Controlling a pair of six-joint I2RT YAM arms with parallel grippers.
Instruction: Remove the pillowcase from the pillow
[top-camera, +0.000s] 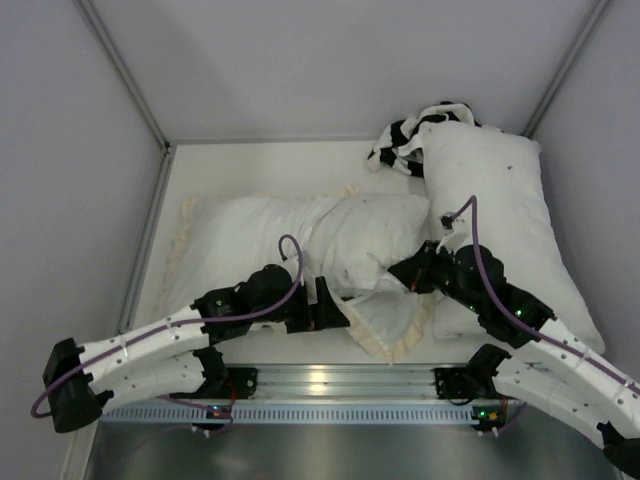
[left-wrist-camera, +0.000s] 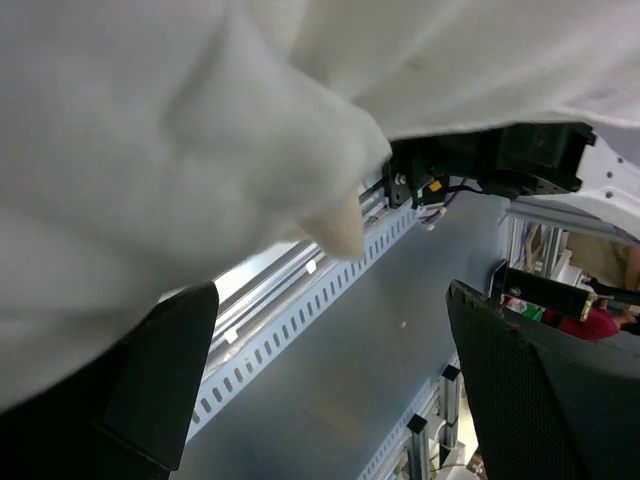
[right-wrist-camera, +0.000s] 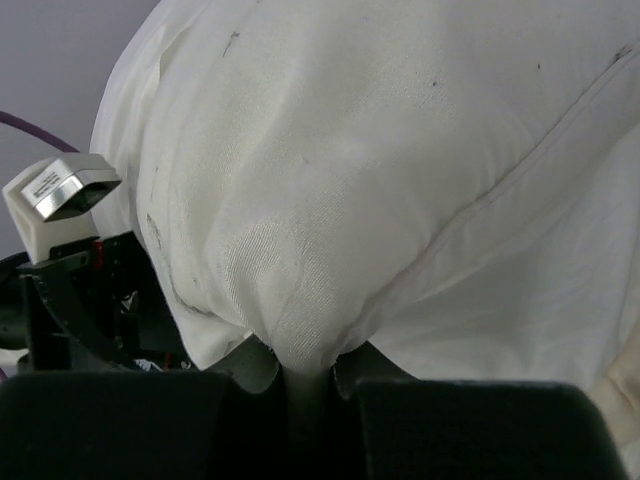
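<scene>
The pillowcase (top-camera: 225, 240) is found lying cream face up on the surface (top-camera: 260, 165), with a frilled flap (top-camera: 388, 325) turned toward the near edge. A corner of the speckled pillow (right-wrist-camera: 330, 200) is pinched in the clenched right gripper (right-wrist-camera: 305, 375) — judged to be an anchor against which the case can be drawn off. The left gripper (top-camera: 332, 306) is released, its jaws wide with nothing between them and white fabric draped just above — judged to be placed to take the flap. Most of the pillow appears enclosed, so removal is judged incomplete. A longer plain pillow (top-camera: 500, 220) lies to the right, touched by neither gripper.
</scene>
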